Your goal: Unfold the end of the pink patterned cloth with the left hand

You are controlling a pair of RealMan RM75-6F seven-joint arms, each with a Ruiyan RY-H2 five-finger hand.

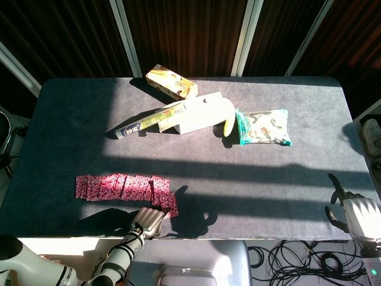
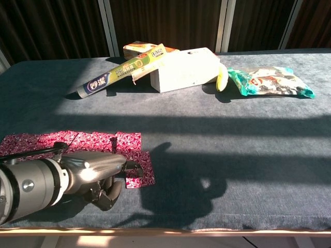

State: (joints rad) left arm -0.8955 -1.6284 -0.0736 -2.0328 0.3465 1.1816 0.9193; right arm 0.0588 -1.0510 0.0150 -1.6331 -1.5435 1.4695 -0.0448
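Observation:
The pink patterned cloth (image 1: 122,187) lies as a long folded strip near the table's front left; in the chest view the cloth (image 2: 77,140) runs from the left edge to the middle. Its right end is pulled out toward the front edge as a flap (image 2: 139,173). My left hand (image 1: 150,221) sits at the front edge and pinches that flap; in the chest view the left hand (image 2: 98,173) covers part of the cloth. My right hand (image 1: 357,215) hangs off the table's right front corner, fingers apart, holding nothing.
At the back of the dark grey table (image 1: 268,179) lie a yellow box (image 1: 171,81), a foil-wrap box (image 1: 143,122), a white carton (image 1: 202,113), a banana (image 1: 228,124) and a green snack bag (image 1: 263,127). Cables lie on the floor at the right.

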